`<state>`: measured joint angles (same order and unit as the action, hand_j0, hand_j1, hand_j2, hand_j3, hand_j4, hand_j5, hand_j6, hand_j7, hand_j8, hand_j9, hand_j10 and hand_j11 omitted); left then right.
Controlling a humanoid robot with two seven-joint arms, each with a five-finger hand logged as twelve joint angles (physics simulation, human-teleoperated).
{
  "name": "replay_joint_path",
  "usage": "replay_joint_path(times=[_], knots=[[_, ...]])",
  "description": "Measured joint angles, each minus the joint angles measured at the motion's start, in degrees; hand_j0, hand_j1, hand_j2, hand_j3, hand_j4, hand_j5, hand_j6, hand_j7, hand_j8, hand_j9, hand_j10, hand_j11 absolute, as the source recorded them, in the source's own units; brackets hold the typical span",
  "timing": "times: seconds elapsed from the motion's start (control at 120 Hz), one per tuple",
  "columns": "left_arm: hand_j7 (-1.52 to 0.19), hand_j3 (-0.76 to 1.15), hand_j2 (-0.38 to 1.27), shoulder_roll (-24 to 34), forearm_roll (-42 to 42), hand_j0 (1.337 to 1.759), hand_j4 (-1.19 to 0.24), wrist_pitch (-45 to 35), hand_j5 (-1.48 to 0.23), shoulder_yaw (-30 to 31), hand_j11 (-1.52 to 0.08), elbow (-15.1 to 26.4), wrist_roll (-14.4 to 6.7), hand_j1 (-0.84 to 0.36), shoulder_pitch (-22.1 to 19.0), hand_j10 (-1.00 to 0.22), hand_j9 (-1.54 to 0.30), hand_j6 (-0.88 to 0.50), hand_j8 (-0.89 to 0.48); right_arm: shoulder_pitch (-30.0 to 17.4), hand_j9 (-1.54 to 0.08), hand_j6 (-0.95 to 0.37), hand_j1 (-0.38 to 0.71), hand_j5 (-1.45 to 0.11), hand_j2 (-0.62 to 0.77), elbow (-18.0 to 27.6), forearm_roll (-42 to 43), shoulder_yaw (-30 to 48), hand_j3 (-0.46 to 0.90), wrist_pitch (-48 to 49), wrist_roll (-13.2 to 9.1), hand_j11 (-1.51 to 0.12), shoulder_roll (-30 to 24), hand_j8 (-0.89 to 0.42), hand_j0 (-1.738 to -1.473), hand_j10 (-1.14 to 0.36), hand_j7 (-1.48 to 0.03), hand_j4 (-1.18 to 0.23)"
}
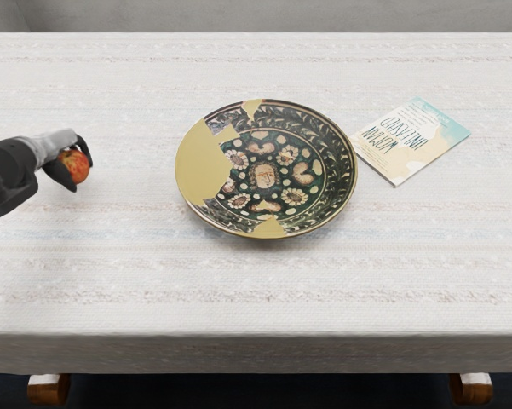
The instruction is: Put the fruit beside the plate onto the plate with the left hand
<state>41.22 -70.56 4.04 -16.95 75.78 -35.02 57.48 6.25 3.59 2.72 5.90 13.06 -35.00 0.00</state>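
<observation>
left hand closed on the fruit, well left of the plate

the left hand [60, 158] comes in from the picture's left edge on a dark forearm with a pale grey wrist. its dark fingers [84, 146] curl over the top and far side of the fruit [77, 166], and another dark digit wraps under it on the near side – a closed grasp with the fruit held between them. the fruit is small, round and red-orange, and only its right half shows past the fingers. whether it rests on the cloth or is raised just off it cannot be told from this view.

the plate [266, 168] sits near the middle of the table [256, 281], well apart from the hand and fruit, to their right. it is round and shallow, dark green with cream flower shapes and a small face at its centre, and plain yellow patches break the pattern on its left side and at its near and far rim. nothing lies on it.

a booklet [411, 140] with a pale cover and dark lettering lies flat to the right of the plate – close beside its rim, turned at an angle. the table is covered in a white woven cloth, and two wooden feet [48, 388] show under its front edge.
</observation>
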Motion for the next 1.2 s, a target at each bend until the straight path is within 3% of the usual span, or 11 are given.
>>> replay_joint_path(times=[0.258, 0.408, 0.758, 1.058, 1.2], knots=[[-1.03, 0.0, 0.29, 4.29, 4.51, 1.64, -0.46, 1.55, -1.01, -0.13, -1.05, 7.83, -0.01, -0.41, 5.32, -0.72, -1.04, -0.27, -0.32, 0.13, 0.0, 0.0, -0.35, 0.0, 0.0, 0.02, 0.0, -0.01, 0.0, 0.1, 0.0, 0.0, 0.0, 0.0, -1.658, 0.0, 0.0, 0.0], [-1.03, 0.0, 0.24, 5.46, 7.41, 1.641, -0.49, 3.8, -1.03, -0.08, -1.05, 11.16, 0.01, -0.37, 9.16, -0.72, -1.04, -0.27, -0.33, 0.21, 0.0, 0.0, -0.35, 0.0, 0.0, 0.08, 0.0, 0.0, 0.0, 0.15, 0.0, 0.0, 0.0, 0.0, -1.658, 0.0, 0.0, 0.0], [-1.04, 0.0, 0.18, -4.13, 9.69, 1.643, -0.52, 7.87, -1.02, -0.1, -1.05, 12.58, 0.0, -0.32, 13.52, -0.73, -1.04, -0.33, -0.38, 0.36, 0.0, 0.0, -0.35, 0.0, 0.0, 0.31, 0.0, -0.03, 0.0, 0.13, 0.0, 0.0, 0.0, 0.0, -1.658, 0.0, 0.0, 0.0], [-1.04, 0.0, 0.18, -18.13, 9.74, 1.644, -0.55, 8.16, -1.02, -0.15, -1.05, 5.33, 0.0, -0.32, 16.32, -0.73, -1.04, -0.34, -0.38, 0.73, 0.0, 0.0, -0.35, 0.0, 0.0, 0.3, 0.06, -0.05, 0.0, 0.12, 0.0, 0.0, 0.0, 0.0, -1.658, 0.0, 0.0, 0.0], [-1.05, 0.0, 0.26, -25.46, 9.59, 1.644, -0.52, 8.25, -1.04, 0.05, -1.04, -2.55, -0.02, -0.36, 17.29, -0.73, -1.04, -0.3, -0.36, 1.01, 0.0, 0.0, -0.35, 0.0, 0.0, 0.29, 0.13, -0.08, 0.0, 0.06, 0.0, 0.0, 0.0, 0.0, -1.658, 0.0, 0.0, 0.0]])
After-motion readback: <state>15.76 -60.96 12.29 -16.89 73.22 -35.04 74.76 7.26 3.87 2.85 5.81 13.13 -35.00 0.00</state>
